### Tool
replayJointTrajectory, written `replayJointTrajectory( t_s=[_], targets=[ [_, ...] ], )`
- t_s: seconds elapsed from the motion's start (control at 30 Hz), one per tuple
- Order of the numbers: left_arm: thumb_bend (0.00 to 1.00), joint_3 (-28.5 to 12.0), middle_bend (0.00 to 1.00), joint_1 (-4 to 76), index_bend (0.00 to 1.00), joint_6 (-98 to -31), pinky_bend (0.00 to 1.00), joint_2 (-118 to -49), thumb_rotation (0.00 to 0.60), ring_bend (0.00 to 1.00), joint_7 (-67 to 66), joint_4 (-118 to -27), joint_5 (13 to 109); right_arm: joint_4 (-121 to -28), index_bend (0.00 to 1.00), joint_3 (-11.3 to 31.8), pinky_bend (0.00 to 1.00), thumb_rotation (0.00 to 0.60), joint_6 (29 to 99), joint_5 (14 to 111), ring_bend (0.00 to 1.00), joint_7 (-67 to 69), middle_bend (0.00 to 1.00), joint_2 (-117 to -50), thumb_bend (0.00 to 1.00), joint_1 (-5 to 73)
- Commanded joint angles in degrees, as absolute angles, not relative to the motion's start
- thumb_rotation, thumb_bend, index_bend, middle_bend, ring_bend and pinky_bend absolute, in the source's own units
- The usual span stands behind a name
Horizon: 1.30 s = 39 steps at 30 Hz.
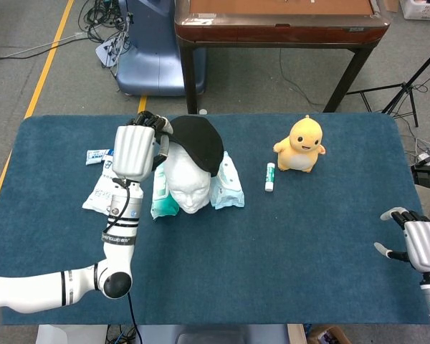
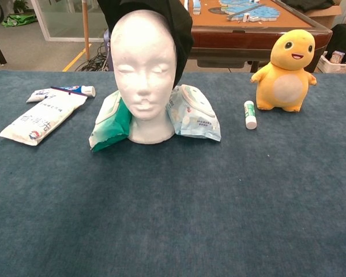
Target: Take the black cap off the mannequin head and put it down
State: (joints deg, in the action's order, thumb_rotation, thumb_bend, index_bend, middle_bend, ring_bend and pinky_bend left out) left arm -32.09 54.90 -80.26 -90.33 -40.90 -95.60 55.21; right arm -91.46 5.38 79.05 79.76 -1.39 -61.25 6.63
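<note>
Currently, the left hand [image 1: 137,148] grips the black fabric cap [image 1: 198,142] on the upright white foam mannequin head [image 1: 186,183], which faces the frame's bottom edge; the right hand [image 1: 420,242] rests spread at lower right.

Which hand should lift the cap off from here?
Left. The left hand is already at the black cap on the mannequin head, fingers at its edge. The right hand sits at the table's near right corner, far off.

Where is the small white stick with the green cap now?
In the head view, the stick lies right of centre on the table, between the yellow toy and the right wipes pack.
</note>
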Motion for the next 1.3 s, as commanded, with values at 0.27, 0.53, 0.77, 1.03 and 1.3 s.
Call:
replayJointTrajectory(
  t_s=[0.27, 0.53, 0.77, 1.03, 1.3],
  targets=[
    [0.55, -32.39, 0.49, 57.47, 0.51, -79.91, 0.47, -92.65, 0.600, 0.30, -41.74, -90.73, 51.57, -91.34, 0.39, 5.40, 0.44, 0.600, 78.88, 79.66, 0.34, -1.09, 0.36, -61.17, 0.08, 6.71],
    [0.55, -33.24, 0.49, 58.87, 0.52, -80.90, 0.47, -93.94, 0.600, 0.30, -43.27, -88.02, 48.19, -91.37, 0.39, 5.47, 0.44, 0.600, 78.58, 79.35, 0.34, -0.99, 0.36, -61.10, 0.08, 6.83],
    [0.55, -34.10, 0.49, 59.45, 0.52, -83.64, 0.47, -94.72, 0.600, 0.30, -45.02, -86.93, 46.18, -91.35, 0.39, 5.41, 0.44, 0.600, 78.42, 79.34, 0.34, -1.25, 0.36, -61.23, 0.08, 6.94],
    [0.55, -34.86, 0.49, 59.56, 0.53, -86.38, 0.47, -94.54, 0.600, 0.30, -47.26, -86.53, 44.34, -91.34, 0.39, 5.35, 0.44, 0.600, 78.28, 79.28, 0.34, -1.76, 0.36, -61.39, 0.08, 7.06],
    [0.56, -35.55, 0.49, 58.90, 0.53, -86.85, 0.47, -93.36, 0.600, 0.29, -48.99, -85.20, 41.00, -91.43, 0.39, 5.24, 0.44, 0.600, 78.21, 79.31, 0.34, -2.30, 0.36, -61.52, 0.08, 7.13]
  ],
)
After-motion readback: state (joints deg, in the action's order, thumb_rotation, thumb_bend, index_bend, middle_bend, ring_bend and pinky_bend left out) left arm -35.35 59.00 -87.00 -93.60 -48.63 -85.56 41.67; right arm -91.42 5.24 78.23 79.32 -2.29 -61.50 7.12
